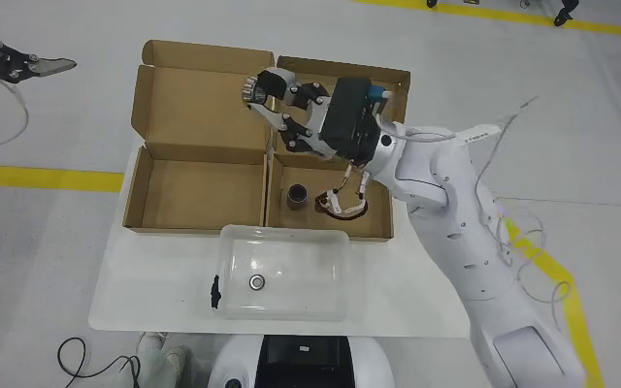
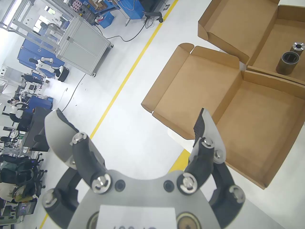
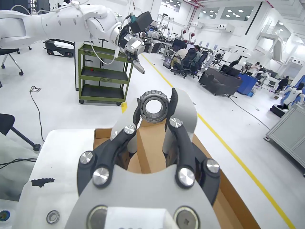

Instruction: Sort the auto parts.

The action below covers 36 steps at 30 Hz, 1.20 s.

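**While the bearing hangs in the right end effector, the drop-off is due**

As things stand, the right end effector (image 3: 154,100) is clamped narrow on a bearing (image 3: 152,118), gripped at both sides with the bore open toward the wrist camera. From above, the load hangs over the raised lid of the left box (image 1: 194,194), near the seam with the right box (image 2: 266,48), and not over either tray.

Left end effector (image 2: 129,117): wide, empty, parked off the bench (image 1: 146,301) beyond the left box.

Right box tray holds two sleeves, one dark (image 2: 287,63) and one bright (image 2: 297,47). Left tray bare. Clear bin (image 1: 281,242) at the near edge holds a second bearing (image 1: 257,282).

Step, as I read it: carry phase, part lifted but not yet set down. Likely target is the empty left tray, since sleeves occupy the other.

Next move calls for drawing the load from the lid to above the tray floor, lowering clear of the box wall, then opening. Released high, the bearing would likely roll or bounce.
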Tool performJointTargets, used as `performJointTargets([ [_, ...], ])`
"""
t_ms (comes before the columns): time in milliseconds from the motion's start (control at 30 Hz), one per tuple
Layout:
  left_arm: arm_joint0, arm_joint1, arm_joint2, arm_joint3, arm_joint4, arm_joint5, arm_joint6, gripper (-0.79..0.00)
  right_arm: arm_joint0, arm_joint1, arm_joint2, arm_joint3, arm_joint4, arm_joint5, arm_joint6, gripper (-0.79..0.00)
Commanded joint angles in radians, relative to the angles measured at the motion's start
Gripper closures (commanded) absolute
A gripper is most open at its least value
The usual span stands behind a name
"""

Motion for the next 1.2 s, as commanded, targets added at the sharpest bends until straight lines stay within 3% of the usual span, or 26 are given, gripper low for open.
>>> performJointTargets([
  [0,0.000,0.000,0.000,0.000,0.000,0.000,0.000,-0.785,0.005,0.002,0.011,-0.003,0.001,-0.002,-0.001,0.000],
  [1167,0.000,0.000,0.000,0.000,0.000,0.000,0.000,-0.785,-0.117,0.051,0.158,-0.254,-0.034,-0.005,0.083,0.000],
])
